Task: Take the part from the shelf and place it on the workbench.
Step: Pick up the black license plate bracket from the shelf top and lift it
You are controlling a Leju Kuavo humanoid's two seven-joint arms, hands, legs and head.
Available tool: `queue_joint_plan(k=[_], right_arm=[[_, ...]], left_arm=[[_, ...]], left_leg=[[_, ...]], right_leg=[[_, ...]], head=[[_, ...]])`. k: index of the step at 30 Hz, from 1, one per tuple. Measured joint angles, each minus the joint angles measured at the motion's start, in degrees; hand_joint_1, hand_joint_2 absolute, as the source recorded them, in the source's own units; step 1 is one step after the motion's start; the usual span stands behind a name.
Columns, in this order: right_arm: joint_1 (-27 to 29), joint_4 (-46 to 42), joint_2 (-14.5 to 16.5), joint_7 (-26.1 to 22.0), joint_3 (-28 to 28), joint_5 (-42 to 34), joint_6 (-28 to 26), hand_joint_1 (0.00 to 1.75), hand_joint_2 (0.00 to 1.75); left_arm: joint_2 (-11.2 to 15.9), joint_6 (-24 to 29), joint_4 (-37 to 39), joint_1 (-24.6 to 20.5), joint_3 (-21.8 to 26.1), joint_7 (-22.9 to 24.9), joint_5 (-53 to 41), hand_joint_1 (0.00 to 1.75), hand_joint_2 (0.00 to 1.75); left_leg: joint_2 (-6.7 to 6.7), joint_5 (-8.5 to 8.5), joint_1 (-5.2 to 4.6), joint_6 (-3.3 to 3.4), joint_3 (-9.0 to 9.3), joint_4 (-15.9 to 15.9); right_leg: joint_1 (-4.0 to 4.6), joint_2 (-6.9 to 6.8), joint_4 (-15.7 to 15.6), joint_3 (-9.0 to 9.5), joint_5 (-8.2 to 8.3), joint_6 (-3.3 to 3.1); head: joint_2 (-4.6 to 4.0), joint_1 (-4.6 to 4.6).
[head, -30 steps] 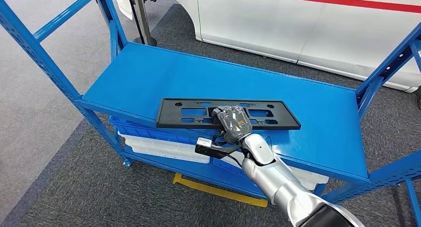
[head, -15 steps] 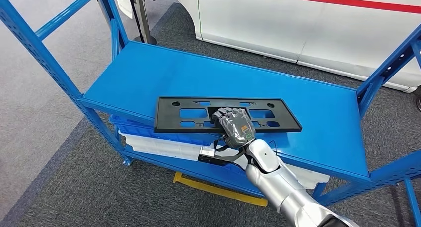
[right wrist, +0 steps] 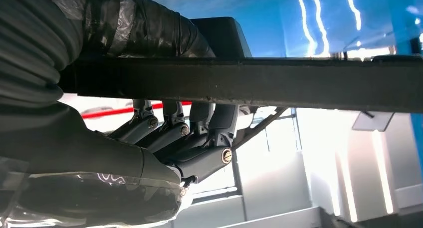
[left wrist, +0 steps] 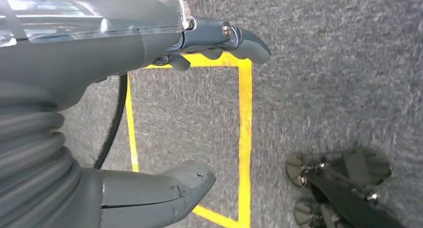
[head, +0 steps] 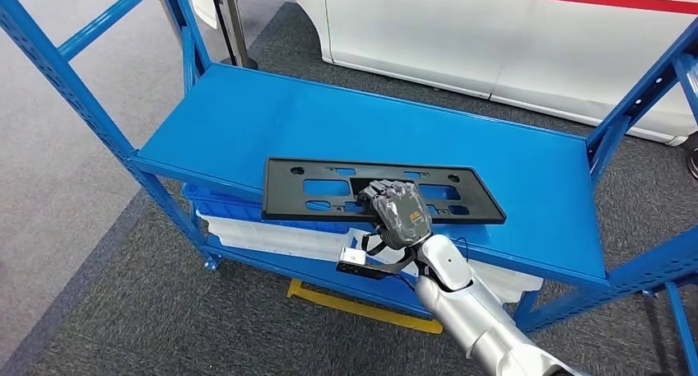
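A long black plastic part [head: 313,187] with several cutouts is held up off the blue shelf [head: 247,121], over its front edge. My right hand [head: 398,211] grips the part's near edge around its middle, fingers over the top. In the right wrist view the part's dark edge [right wrist: 299,83] runs across the picture, with the fingers [right wrist: 199,138] curled on one side of it and the thumb on the other. My left hand [left wrist: 149,88] hangs over the grey carpet holding nothing, with thumb and fingers apart.
Blue uprights [head: 58,71] frame the shelf on both sides. White and blue trays [head: 263,236] sit on the lower level. A white car [head: 510,39] stands behind. Yellow floor tape [head: 354,306] lies under the shelf front.
The part, held by my right hand, has shifted slightly right and toward the shelf's front edge. The view itself has also shifted a little.
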Motion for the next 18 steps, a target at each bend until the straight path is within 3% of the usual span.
queue_joint_plan(k=[1,3,5,7,8,9,11,13,16,18], right_arm=[[0.17,-0.49,-0.07,-0.52,-0.01,-1.15,0.15,1.75,1.75],[0.50,-1.98,-0.16,-1.51,0.01,-3.54,0.79,1.75,1.75],[0.85,-3.58,-0.24,-2.17,0.02,-5.34,1.75,1.75,1.75],[1.34,-4.97,-0.36,-2.58,0.02,-6.70,2.74,1.75,1.75],[1.57,-5.60,-0.41,-2.76,0.03,-7.38,3.19,1.75,1.75],[1.73,-6.29,-0.45,-2.97,0.03,-8.12,3.61,1.75,1.75],[1.82,-7.50,-0.49,-3.33,0.04,-9.31,4.17,1.75,1.75],[1.87,-8.51,-0.54,-3.68,0.06,-10.15,4.64,1.75,1.75],[2.41,-9.33,-0.76,-4.15,0.11,-10.98,5.36,1.75,1.75],[2.87,-9.46,-0.98,-4.23,0.12,-11.19,5.61,1.75,1.75]], left_arm=[[0.04,-0.01,0.00,-0.01,0.10,0.00,-0.09,0.00,1.75],[0.10,-0.02,0.00,0.03,0.30,0.00,-0.44,0.00,1.75],[0.12,-0.01,0.00,0.04,0.54,0.00,-0.73,0.00,1.75],[0.14,0.00,0.00,-0.03,0.92,0.00,-0.91,0.00,1.75],[0.14,0.00,0.00,-0.05,1.08,0.00,-1.01,0.00,1.75],[0.15,0.00,0.00,-0.07,1.20,-0.01,-1.11,0.00,1.75],[0.09,0.01,0.00,-0.19,1.29,-0.09,-1.22,0.00,1.75],[0.04,0.03,0.00,-0.37,1.44,-0.19,-1.35,0.00,1.75],[0.08,0.14,0.00,-0.42,1.76,-0.29,-1.64,0.00,1.75],[0.10,0.25,0.00,-0.42,1.95,-0.30,-1.71,0.00,1.75]], left_leg=[[-0.03,-0.16,0.01,-0.34,-0.13,0.08],[-0.20,-2.62,0.15,-1.17,-1.15,2.52],[-0.33,-7.14,0.92,-2.16,-3.53,9.09],[-0.32,-9.35,1.85,-3.11,-5.04,14.64],[-0.31,-8.75,2.32,-3.58,-4.43,14.66],[-0.30,-7.29,2.79,-4.09,-2.77,12.60],[-0.44,-4.81,3.41,-5.14,1.90,5.23],[-0.95,-4.12,3.21,-4.89,3.95,0.93],[-1.15,-3.03,2.62,-2.97,2.71,0.31],[-0.88,-1.94,2.51,-1.76,1.76,0.06]], right_leg=[[-0.15,-0.08,-0.48,0.02,0.37,-0.12],[-0.69,-0.21,-1.47,-0.18,1.25,-0.62],[-0.90,-0.23,-1.59,-1.01,2.04,-0.82],[-1.06,-0.29,-1.14,-2.10,2.57,-0.45],[-1.24,-0.32,-0.80,-2.66,2.79,-0.19],[-1.49,-0.34,-0.38,-3.24,2.99,0.10],[-1.96,-0.28,0.52,-4.36,3.36,0.79],[-2.05,-0.12,0.95,-5.23,4.06,1.76],[-2.28,0.13,0.48,-5.91,5.46,3.23],[-2.56,0.12,1.07,-6.58,4.08,3.63]], head=[[0.00,-0.01],[0.00,-0.06],[0.00,-0.11],[0.00,-0.11],[0.00,-0.11],[0.00,-0.11],[0.00,-0.15],[0.00,-0.13],[0.00,-0.08],[0.00,-0.07]])
